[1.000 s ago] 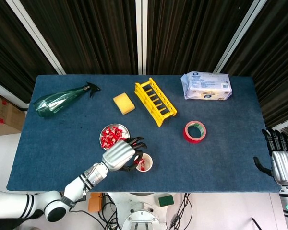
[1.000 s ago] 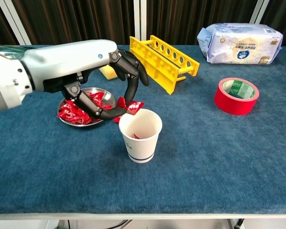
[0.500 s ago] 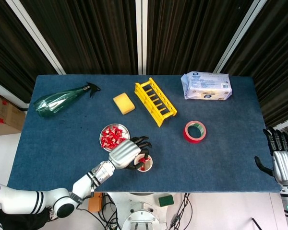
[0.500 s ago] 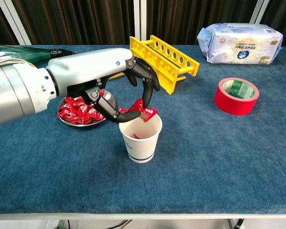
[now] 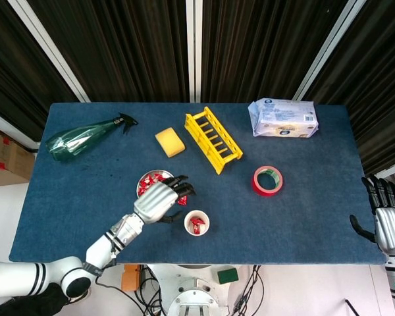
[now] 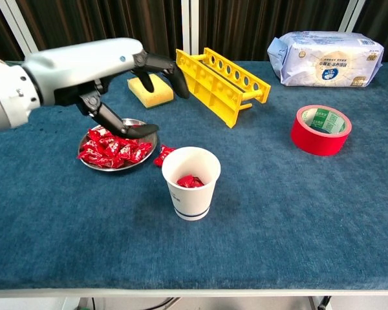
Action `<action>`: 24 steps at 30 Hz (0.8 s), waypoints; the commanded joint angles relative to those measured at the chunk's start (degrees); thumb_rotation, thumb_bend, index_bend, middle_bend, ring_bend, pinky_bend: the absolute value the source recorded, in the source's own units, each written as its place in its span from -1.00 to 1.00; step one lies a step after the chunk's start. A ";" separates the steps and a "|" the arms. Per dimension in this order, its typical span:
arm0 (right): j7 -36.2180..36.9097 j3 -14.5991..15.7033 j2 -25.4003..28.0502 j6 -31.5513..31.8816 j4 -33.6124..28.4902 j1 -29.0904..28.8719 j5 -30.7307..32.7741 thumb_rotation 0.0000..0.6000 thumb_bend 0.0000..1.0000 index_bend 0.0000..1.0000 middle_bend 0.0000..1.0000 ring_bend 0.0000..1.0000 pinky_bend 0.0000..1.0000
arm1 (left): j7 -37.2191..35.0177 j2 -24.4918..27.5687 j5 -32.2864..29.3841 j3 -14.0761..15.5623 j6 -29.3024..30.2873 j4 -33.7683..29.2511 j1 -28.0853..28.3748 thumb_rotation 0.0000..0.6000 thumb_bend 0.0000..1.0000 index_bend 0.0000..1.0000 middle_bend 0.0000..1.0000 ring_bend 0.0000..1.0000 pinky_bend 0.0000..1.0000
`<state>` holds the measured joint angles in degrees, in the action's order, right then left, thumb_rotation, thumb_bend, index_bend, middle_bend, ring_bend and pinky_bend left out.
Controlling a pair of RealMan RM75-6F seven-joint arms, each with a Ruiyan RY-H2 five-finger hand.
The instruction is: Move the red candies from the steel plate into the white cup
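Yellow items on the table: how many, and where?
2. The yellow sponge lies behind the steel plate, partly hidden by the left hand in the chest view. The yellow rack stands to its right, mid-table. None appears hidden.

Left hand (image 6: 119, 71) hovers empty, fingers spread; right hand (image 5: 390, 224) idle.

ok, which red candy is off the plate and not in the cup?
The single red candy lying on the blue table cloth, between the steel plate and the white cup. All the others are piled on the plate or sit inside the cup.
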<state>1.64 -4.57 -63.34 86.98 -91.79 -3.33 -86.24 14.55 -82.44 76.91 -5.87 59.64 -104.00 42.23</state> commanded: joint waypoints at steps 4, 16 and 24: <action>-0.49 0.08 -0.12 -0.19 -0.16 -0.08 -0.04 1.00 -0.40 -1.00 -1.00 -1.00 -1.00 | 5.44 3.85 -10.85 -0.53 -1.35 4.54 -1.41 1.00 -0.38 -0.36 -0.54 -0.78 -0.50; -1.13 -0.02 -0.39 -0.44 -0.18 -0.17 0.36 1.00 -0.40 -1.00 -1.00 -1.00 -1.00 | 4.76 -1.18 -15.64 0.65 -6.90 14.99 -0.56 1.00 -0.45 -0.36 -0.56 -0.78 -0.50; -0.90 -0.10 -0.25 -0.83 -0.15 -0.34 0.59 1.00 -0.40 -1.00 -1.00 -1.00 -1.00 | 6.09 -1.35 -17.34 0.27 -7.90 15.62 0.22 1.00 -0.47 -0.33 -0.56 -0.78 -0.50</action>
<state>0.74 -4.67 -63.60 86.16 -91.94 -3.67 -85.64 20.51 -83.78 59.71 -5.54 51.86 -88.41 42.35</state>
